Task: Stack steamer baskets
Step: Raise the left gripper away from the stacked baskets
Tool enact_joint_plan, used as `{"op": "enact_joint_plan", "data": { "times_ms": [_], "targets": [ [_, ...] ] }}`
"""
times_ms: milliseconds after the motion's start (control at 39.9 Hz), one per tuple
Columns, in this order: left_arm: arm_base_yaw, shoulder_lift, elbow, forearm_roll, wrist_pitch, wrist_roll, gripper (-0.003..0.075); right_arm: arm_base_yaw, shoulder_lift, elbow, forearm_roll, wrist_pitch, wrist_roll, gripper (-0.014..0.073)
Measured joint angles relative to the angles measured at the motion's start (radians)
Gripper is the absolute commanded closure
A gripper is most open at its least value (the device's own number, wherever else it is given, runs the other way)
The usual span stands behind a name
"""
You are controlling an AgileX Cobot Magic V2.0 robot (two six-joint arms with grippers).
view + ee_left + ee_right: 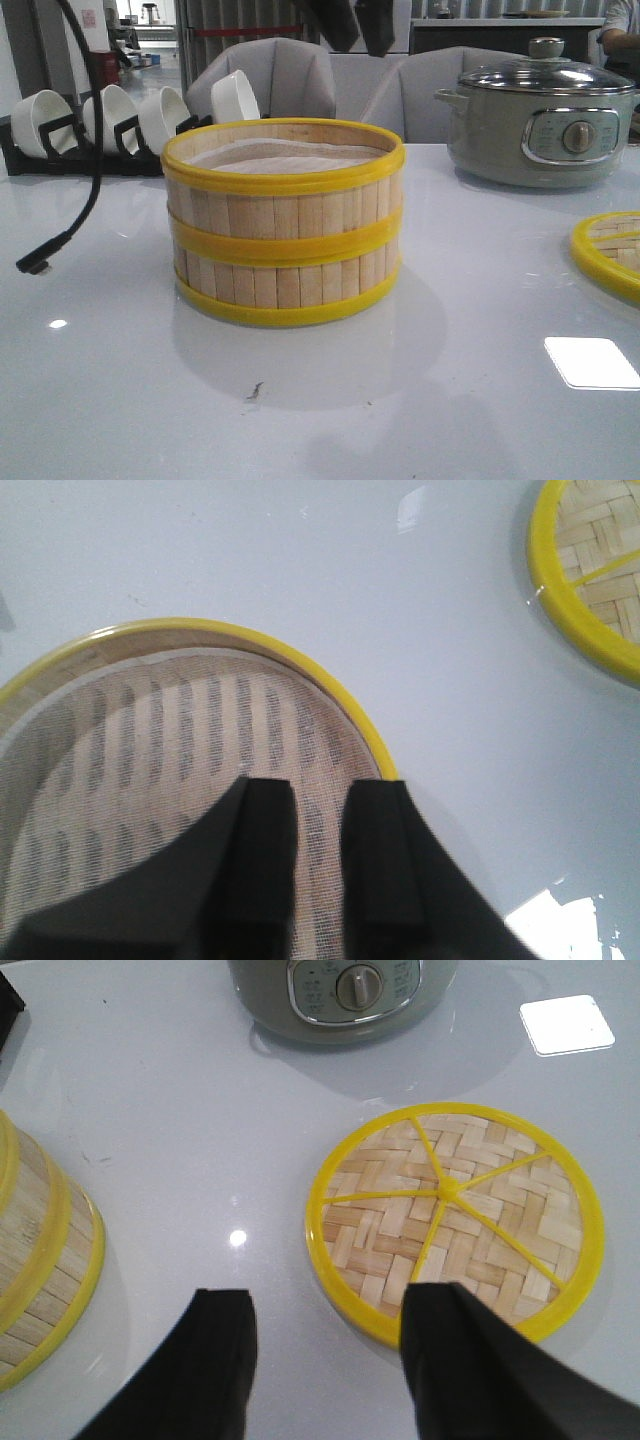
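Bamboo steamer baskets (284, 222), round, pale vertical slats with bright yellow rims: two units, one set squarely on the other, standing at mid-table on the glossy white table (130, 400). White mesh liner (150, 780) lies inside the upper basket.

Woven bamboo lid (455, 1222), round, yellow rim with yellow spokes: one unit, flat on the table to the right of the stack, well apart from it, partly cut off at the front view's right edge.

Left gripper (318, 850), black: above the inner edge of the upper basket, fingers close together with a narrow gap, grasping nothing.

Right gripper (325, 1350), black: above the table at the lid's near rim, fingers spread wide, nothing between them.

Grey-green electric pot (540, 120) with glass lid and dial: rear right of table.

White ceramic bowls (130, 115), four, on edge in a black rack: rear left.

Black cable (85, 180): hanging at left, its plug end near the table surface.
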Motion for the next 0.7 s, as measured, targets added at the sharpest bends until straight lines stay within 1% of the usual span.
{"op": "enact_joint_plan", "data": {
  "times_ms": [50, 175, 301, 526, 702],
  "targets": [
    [0.006, -0.013, 0.000, 0.004, 0.002, 0.000, 0.0627, 0.000, 0.000, 0.000, 0.000, 0.000, 0.000, 0.0149],
    [0.032, -0.057, 0.000, 0.004, 0.004, 0.000, 0.0628, 0.000, 0.000, 0.000, 0.000, 0.003, 0.000, 0.0149],
    [0.094, -0.109, -0.002, 0.004, 0.010, -0.005, 0.0628, 0.000, 0.000, 0.000, 0.000, 0.006, 0.000, 0.0149],
    [0.269, -0.221, -0.002, -0.005, 0.028, -0.008, 0.0628, 0.000, 0.000, 0.000, 0.000, 0.006, 0.000, 0.0149],
    [0.411, -0.331, 0.058, -0.009, 0.031, -0.009, 0.0628, 0.000, 0.000, 0.000, 0.000, 0.008, 0.000, 0.0149]
  ]
}}
